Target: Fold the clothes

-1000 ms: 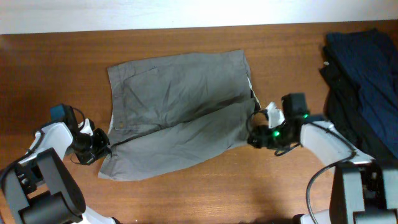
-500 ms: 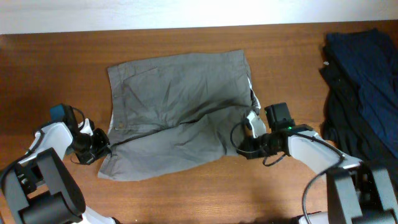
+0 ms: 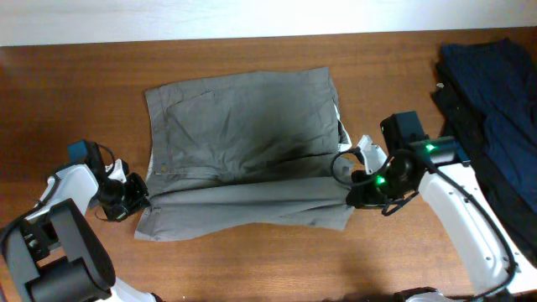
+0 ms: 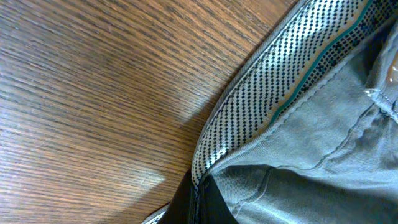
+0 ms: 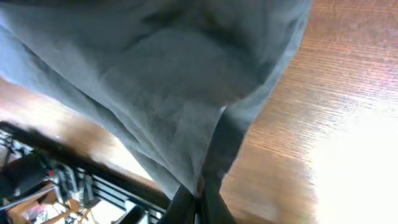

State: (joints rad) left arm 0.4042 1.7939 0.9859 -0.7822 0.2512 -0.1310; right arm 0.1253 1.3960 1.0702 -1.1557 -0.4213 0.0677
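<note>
The grey-olive shorts [image 3: 243, 143] lie spread out near the middle of the counter [image 3: 252, 268]. The far leg is flat and the near leg is drawn into a long, taut band between the two arms. The left fingers [image 3: 134, 200] are clenched on the waistband [image 4: 280, 81] corner, where a pale dotted lining with a teal stripe shows. The right fingers [image 3: 357, 191] are clamped on the near leg's hem. No fold looks finished. I judge the task is at an early stage, with every fold left to make. The cloth is a soft, creased cotton twill with stitched seams, and the counter is grained brown wood. Navy and black garments [image 3: 495, 109] are heaped at the right edge, well apart from the shorts.
</note>
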